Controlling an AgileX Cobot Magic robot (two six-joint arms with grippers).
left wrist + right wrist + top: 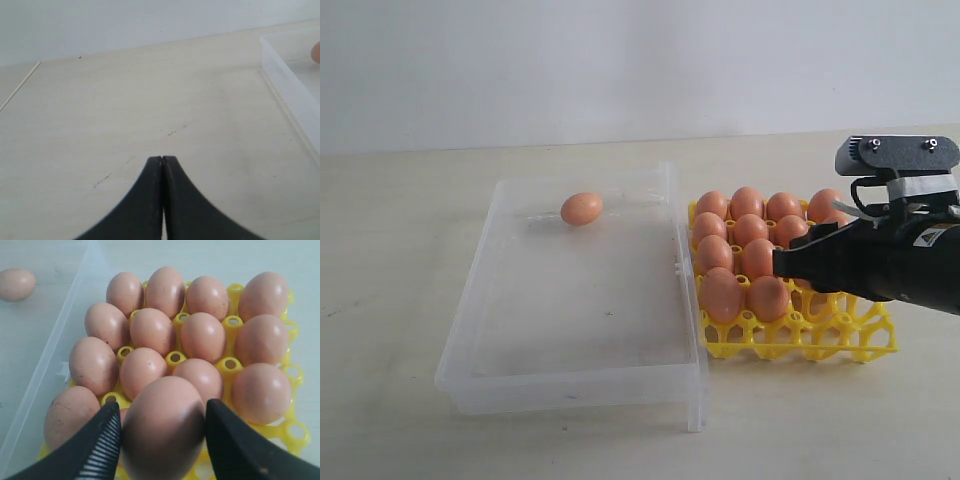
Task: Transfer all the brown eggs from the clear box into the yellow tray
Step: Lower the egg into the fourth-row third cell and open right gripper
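Right pincer (pixel 162 410), wide-set, tight on one brown egg (pixel 162 432) above yellow tray (pixel 230 364).

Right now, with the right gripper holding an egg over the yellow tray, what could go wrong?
1. The right gripper pinches the held egg only by its sides, so it could slip and crack on the seated eggs below.
2. The yellow tray is crowded, so lowering may knock a seated egg or miss an open cup.
3. The last egg lies loose in the clear box and may roll when approached.
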